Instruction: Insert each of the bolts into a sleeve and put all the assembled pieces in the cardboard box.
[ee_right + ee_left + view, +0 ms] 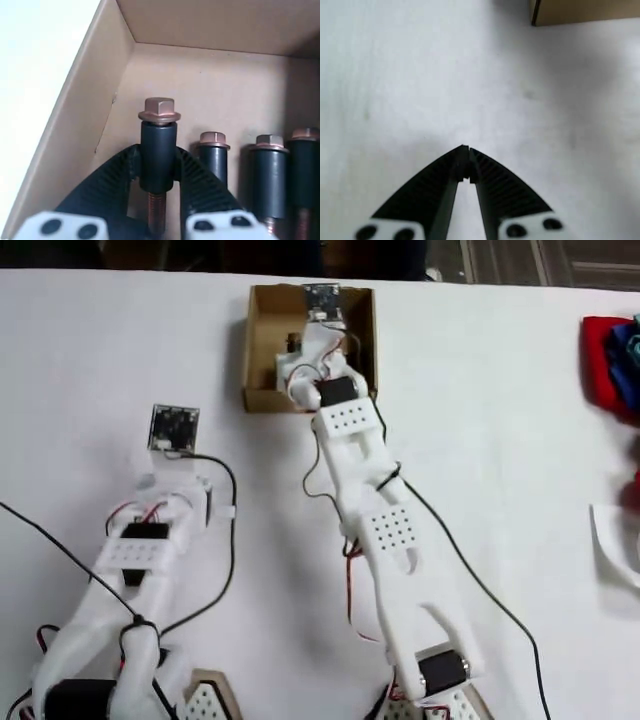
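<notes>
Cardboard box holding three sleeved bolts, right fingers gripping fourth assembly inside; left fingers closed

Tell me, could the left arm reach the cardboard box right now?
Probably its outside: bare table lies between the left gripper and the cardboard box. The right gripper, holding a sleeved bolt, occupies the inside.

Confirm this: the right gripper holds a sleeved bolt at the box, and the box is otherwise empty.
Wrong: the box is not otherwise empty. The right wrist view shows three more sleeved bolts inside it. The right gripper does hold a sleeved bolt at the box.
</notes>
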Controlling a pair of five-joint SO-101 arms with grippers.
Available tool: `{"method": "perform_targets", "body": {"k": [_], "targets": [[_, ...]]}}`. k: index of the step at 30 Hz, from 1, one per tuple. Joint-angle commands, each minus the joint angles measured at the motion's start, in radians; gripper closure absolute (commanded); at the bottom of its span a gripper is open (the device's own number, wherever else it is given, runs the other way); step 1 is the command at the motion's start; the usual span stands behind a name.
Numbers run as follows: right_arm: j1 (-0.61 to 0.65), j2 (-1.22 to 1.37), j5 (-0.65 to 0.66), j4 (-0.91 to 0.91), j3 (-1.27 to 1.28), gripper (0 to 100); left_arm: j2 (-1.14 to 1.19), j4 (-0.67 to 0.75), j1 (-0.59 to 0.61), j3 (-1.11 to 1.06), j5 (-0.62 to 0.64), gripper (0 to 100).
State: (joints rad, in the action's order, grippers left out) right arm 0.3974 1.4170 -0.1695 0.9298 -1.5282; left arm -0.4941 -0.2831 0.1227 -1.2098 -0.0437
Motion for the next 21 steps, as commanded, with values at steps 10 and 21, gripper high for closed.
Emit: {"method": "perform_targets", "body": {"k": [10,21], "targets": [[-0.016,0.048,0.005,-0.110,-0.011,97.8,-0.026,0.009,0.005,-0.001,-0.008,97],[-0.028,0.051,0.003,-0.111,-0.008,97.4,-0.026,0.008,0.006,-0.001,-0.008,97]]}}
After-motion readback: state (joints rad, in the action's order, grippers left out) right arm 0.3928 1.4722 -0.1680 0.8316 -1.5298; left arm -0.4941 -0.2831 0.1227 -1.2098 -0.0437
